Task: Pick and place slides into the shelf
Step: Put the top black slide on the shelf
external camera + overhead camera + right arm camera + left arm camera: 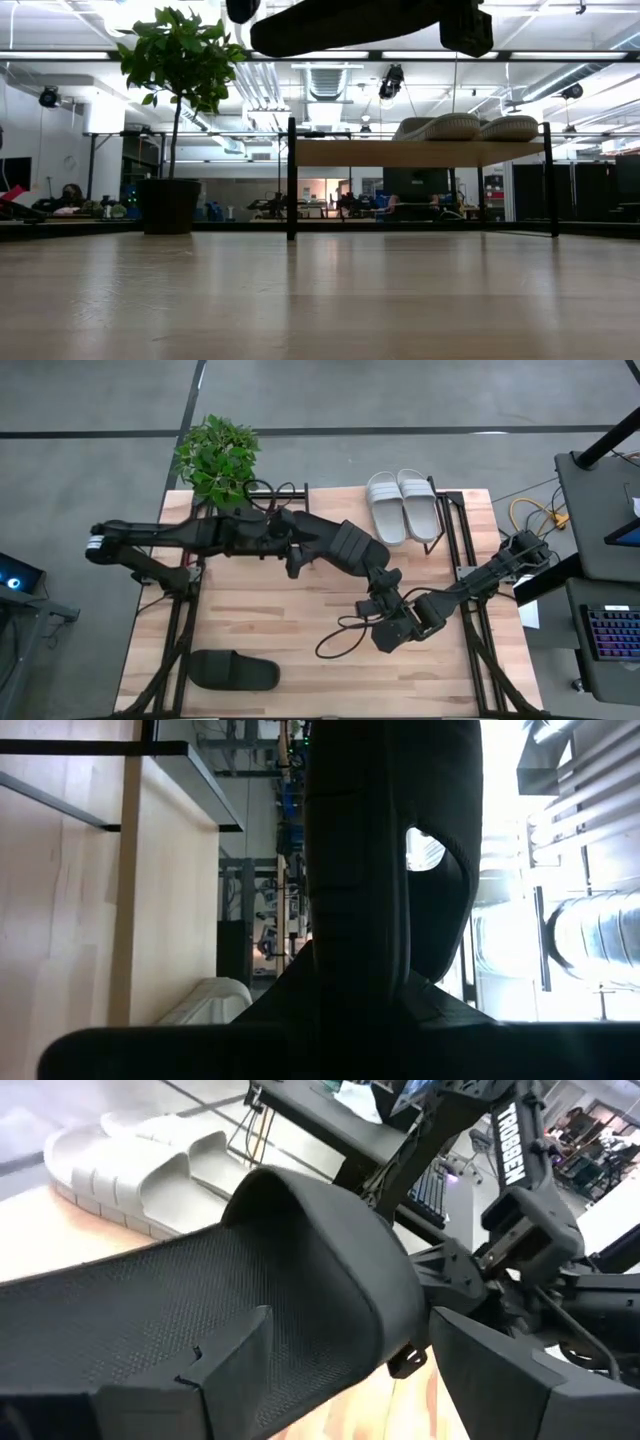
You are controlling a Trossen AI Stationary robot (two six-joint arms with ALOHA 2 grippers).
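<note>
A black slide (250,1290) is filling the left wrist view, behind the left gripper's fingertips; edges are cropping it at 9 o'clock.

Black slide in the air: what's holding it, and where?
The left gripper is still open at the black slide's heel end; the right gripper apparently grips its toe end.

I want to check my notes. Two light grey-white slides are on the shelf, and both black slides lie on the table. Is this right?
Not quite. Only one black slide lies on the table, near its front edge in the high view. The other black slide is lifted above the table between the two tools. The two light grey-white slides do sit on the shelf.
</note>
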